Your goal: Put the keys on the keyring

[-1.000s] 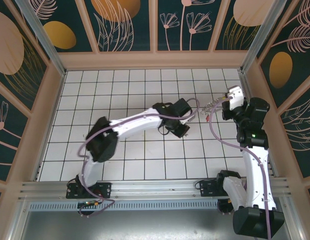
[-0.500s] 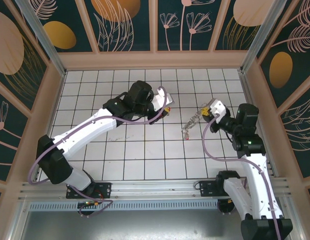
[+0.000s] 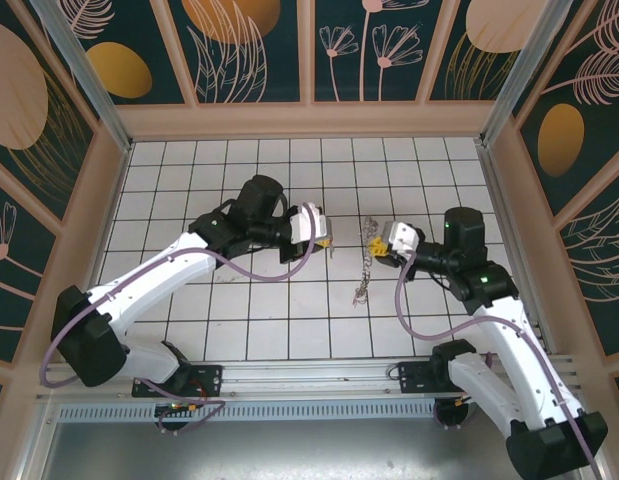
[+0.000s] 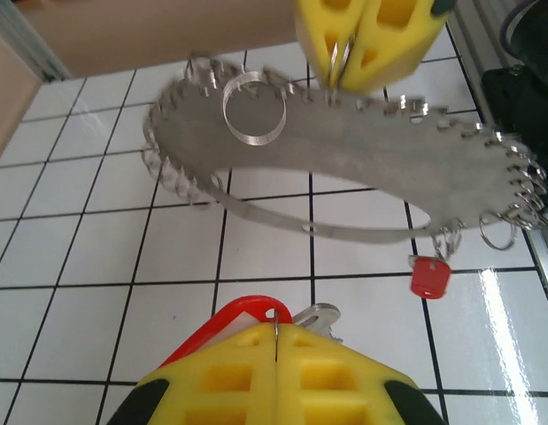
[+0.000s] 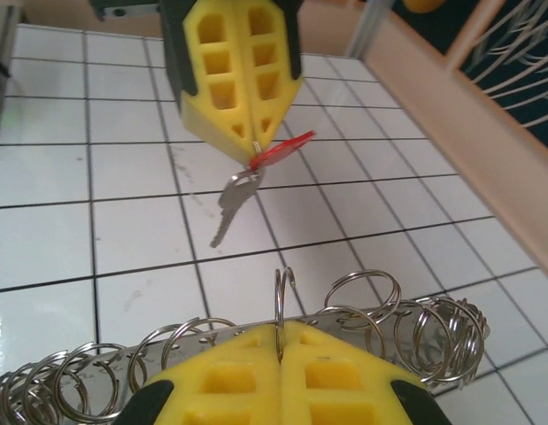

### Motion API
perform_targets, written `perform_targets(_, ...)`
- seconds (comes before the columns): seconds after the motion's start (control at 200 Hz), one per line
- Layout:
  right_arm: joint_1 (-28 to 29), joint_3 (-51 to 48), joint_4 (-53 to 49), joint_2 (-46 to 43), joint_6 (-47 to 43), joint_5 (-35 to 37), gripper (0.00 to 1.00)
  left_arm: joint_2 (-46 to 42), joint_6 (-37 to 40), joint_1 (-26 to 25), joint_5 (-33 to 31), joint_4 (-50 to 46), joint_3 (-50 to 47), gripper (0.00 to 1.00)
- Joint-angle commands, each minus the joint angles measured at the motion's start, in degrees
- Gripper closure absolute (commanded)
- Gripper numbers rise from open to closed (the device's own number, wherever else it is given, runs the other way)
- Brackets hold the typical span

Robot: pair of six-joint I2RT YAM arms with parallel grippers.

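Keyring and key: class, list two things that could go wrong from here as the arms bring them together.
1. The left gripper pinches the key only by its thin ring, at the very tips, so the dangling key could swing or slip out.
2. The right gripper holds the keyring by one small link. The hanging loop may twist and spoil the alignment.

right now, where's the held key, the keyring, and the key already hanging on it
held key [image 5: 235, 204]: right wrist view, on its metal blade.
keyring [image 4: 344, 150]: left wrist view, on its flat grey band.
hanging key [image 4: 428, 277]: left wrist view, on its red head.
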Motion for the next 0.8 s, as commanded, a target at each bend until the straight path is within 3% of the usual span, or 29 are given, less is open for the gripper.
perform_targets(0.0, 2.95, 1.36, -0.9, 1.7, -1.41, -0.48, 1.0, -0.73, 2.67, -0.02, 2.68, 7.06, -1.11, 1.0)
perform_targets(0.345, 8.17, 1.73, -1.89, 5.76, -0.46, 3.26, 1.0, 5.37, 2.62, -0.02, 3.14, 0.93, 2.52, 1.0)
perform_targets(0.57, 7.84, 2.16, -3.4, 4.31, -0.91, 10.31, 1.0, 10.03, 5.6, -0.06, -12.21, -17.64, 5.55, 1.0)
perform_targets(0.716, 5.72, 1.94, -5.1, 2.25, -1.56, 15.24, 1.0, 11.67, 10.44, -0.09, -30.24, -30.33, 3.26, 1.0)
perform_targets(0.796, 4.35, 1.8, -5.14, 1.34, -1.02, 17.43, 1.0, 11.96, 11.77, -0.41, -37.9, -31.44, 0.29, 1.0)
